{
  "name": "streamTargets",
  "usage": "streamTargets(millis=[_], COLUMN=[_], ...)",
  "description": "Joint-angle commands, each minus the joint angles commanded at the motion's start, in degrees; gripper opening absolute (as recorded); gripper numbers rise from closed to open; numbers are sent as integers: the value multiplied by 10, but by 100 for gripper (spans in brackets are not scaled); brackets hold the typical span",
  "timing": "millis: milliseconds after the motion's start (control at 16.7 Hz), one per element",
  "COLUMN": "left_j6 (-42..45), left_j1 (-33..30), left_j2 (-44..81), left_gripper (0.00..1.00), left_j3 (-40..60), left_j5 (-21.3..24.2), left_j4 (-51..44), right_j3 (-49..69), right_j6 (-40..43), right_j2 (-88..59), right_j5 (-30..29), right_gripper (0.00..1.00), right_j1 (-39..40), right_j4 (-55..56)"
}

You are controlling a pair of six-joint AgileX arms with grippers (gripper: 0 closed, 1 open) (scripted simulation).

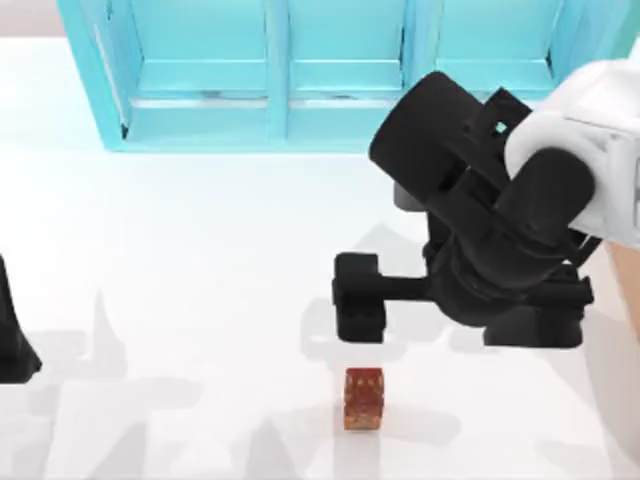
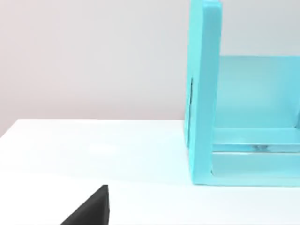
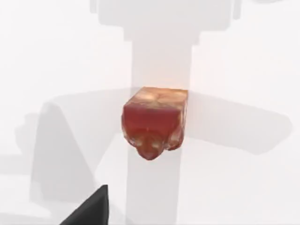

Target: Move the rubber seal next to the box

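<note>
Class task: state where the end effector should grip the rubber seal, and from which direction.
Grip the rubber seal across its two flat side faces, coming straight down from above: it stands alone on the white table, narrow and blocky, with free space round it.

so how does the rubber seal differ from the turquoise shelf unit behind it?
Size: the rubber seal is a small block; the turquoise shelf unit spans much of the table's far edge.
Colour: the seal is mottled reddish-brown with orange speckles; the shelf unit is plain turquoise.
Place: the seal sits near the front, just ahead of the right claw; the shelf unit stands at the back.
Both rest on the white table.
</note>
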State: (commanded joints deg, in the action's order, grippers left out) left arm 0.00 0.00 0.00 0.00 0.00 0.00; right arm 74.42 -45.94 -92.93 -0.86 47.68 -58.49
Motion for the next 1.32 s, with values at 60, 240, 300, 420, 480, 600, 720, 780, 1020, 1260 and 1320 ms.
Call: streamTargets(millis=[60, 240, 300, 420, 480, 600, 720, 780, 1020, 1260, 1320], left_j6=[0, 0, 0, 0, 0, 0, 0, 0, 0, 0, 0], left_j1=[0, 0, 0, 0, 0, 0, 0, 0, 0, 0, 0], left_j2=[0, 0, 0, 0, 0, 0, 0, 0, 0, 0, 0], left_gripper=[100, 100, 100, 100, 100, 100, 100, 100, 100, 100, 100], left_j3=[0, 0, 0, 0, 0, 0, 0, 0, 0, 0, 0], left_j5=[0, 0, 0, 0, 0, 0, 0, 0, 0, 0, 0], left_j4=[0, 0, 0, 0, 0, 0, 0, 0, 0, 0, 0], right_j3=[36, 128, 151, 182, 188, 189, 189, 188, 161, 101, 85], right_j6=[-15, -48, -56, -65, -66, -66, -66, -66, -65, -67, -67], right_j2=[-40, -134, -157, -188, -194, -195, -195, -193, -204, -229, -236], right_j5=[1, 5, 6, 8, 8, 8, 8, 8, 8, 8, 8], right_gripper=[100, 100, 100, 100, 100, 100, 100, 100, 100, 100, 100], right_j1=[11, 31, 35, 40, 40, 40, 40, 37, 38, 40, 40], right_j4=[-27, -88, -102, -120, -124, -124, -124, -123, -88, -1, 21])
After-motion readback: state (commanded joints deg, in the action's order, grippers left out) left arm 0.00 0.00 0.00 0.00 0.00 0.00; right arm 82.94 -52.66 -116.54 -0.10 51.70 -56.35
